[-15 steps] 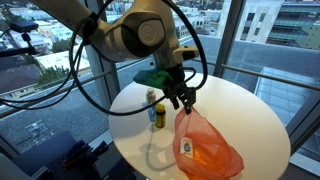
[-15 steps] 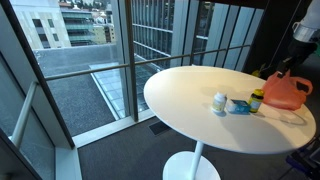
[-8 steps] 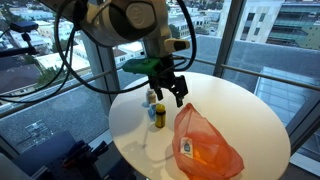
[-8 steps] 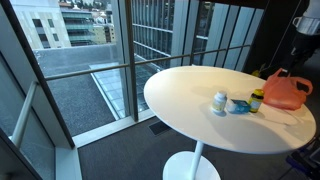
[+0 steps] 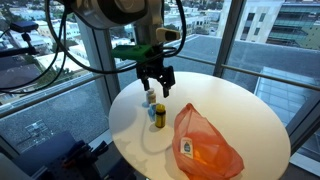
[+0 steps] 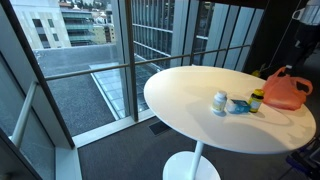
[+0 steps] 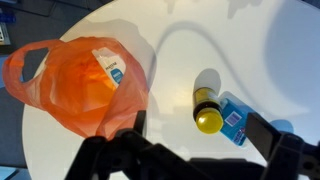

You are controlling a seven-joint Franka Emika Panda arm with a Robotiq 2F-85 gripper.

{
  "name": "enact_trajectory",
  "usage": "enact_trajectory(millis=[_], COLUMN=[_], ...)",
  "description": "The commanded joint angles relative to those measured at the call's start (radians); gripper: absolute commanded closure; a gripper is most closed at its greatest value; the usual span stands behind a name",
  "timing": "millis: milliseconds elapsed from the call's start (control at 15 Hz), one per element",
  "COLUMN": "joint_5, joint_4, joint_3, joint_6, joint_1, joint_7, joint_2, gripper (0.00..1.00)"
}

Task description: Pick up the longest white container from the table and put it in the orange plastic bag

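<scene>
Round white table: 1. Everything sits on it.

Arm w/ gripper: 1. It hangs over the table beside the orange plastic bag, above the small loose items rather than above the bag. Jaws are spread wide w/ nothing betw. them; the wrist view shows both fingers far apart and the yellow-capped bottle and blue packet on the tabletop below, in the gap.

Bag: 1, lying slumped on the table, handles loose. Through the plastic a white labelled container shows inside: 1. Prob. the task's longest white container, so it's in the bag. The folds hide its full length, so not certain.

Loose items beside the bag: 3, in a short row.
- yellow-capped bottle: 1, nearest the bag but apart from it.
- blue packet: 1, right against that bottle on the side away from the bag.
- short white bottle: 1, farthest from the bag, just beside the packet.

Step, as I judge it: the drop-off looks done, since the gripper is empty and off to the side of the bag. What's left is to back off, i.e. rise up & away from the bag w/o snagging its handles or knocking the row underneath. If the item in the bag isn't the right one, the next move would be to come down open-jawed on the short white bottle.
</scene>
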Motion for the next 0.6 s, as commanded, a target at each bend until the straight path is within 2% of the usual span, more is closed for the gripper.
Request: enact_trajectory(millis=[0,333,400,533], joint_5=[0.051,0.084,0.059,0.061], joint_4=[0.036,0.047,0.014,0.016], joint_3=[0.000,-0.002,0.005,0.005], joint_6=[-0.063,-0.089,-0.054,-0.058], joint_1=[0.011,0.016,0.007,0.008], joint_7=[-0.060,-0.101,-0.061,-0.070], joint_2=[0.004,0.015,0.002,0.003], gripper=[0.00,0.00,0.00,0.00])
